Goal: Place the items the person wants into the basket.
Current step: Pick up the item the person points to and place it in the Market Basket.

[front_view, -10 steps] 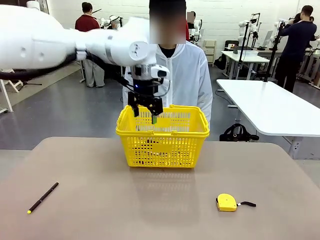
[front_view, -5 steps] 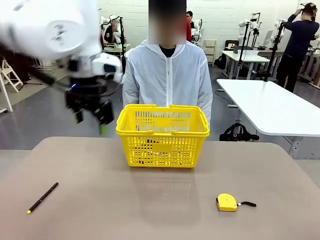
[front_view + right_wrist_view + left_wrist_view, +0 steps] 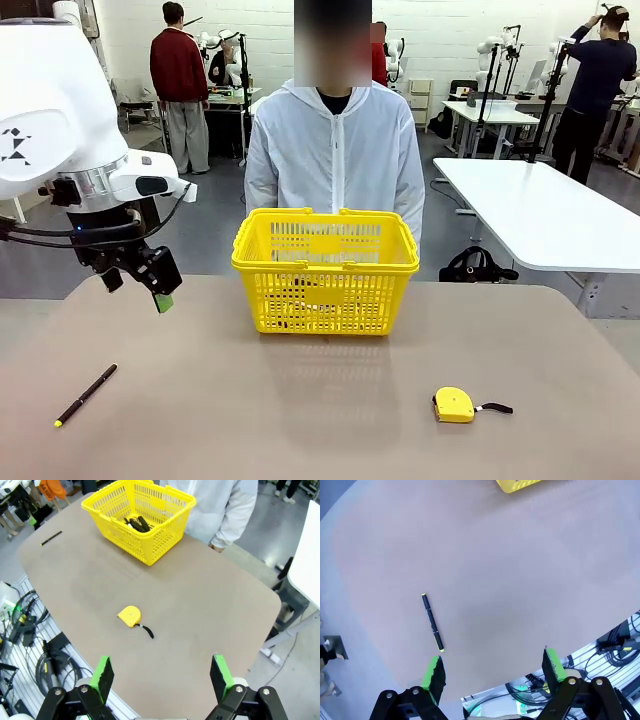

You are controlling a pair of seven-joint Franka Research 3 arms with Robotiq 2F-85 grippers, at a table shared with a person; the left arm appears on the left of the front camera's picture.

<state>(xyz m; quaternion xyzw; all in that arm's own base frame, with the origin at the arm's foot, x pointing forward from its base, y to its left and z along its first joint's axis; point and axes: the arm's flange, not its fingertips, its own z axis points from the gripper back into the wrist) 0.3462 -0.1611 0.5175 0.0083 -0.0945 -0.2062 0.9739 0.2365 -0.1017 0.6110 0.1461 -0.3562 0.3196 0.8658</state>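
The yellow basket (image 3: 325, 272) stands at the table's far middle, in front of the person (image 3: 335, 150) in the white jacket. In the right wrist view, dark items (image 3: 137, 523) lie on the floor of the basket (image 3: 165, 510); they are too small to tell apart. My left gripper (image 3: 138, 292) hangs open and empty above the table's left side, well left of the basket. From its own camera, my left gripper (image 3: 492, 669) is above the near table edge, its jaws wide. My right gripper (image 3: 161, 676) is open and empty, high over the table's near right edge.
A thin black pen (image 3: 85, 395) with a yellow tip lies near the front left, also visible below the left gripper as the pen (image 3: 432, 623). A round yellow tape measure (image 3: 453, 405) sits at the front right. Other tables and people are in the background.
My left arm has swung from above the basket to the left over the table's left side, jaws open throughout. The basket, pen and tape measure have not moved.
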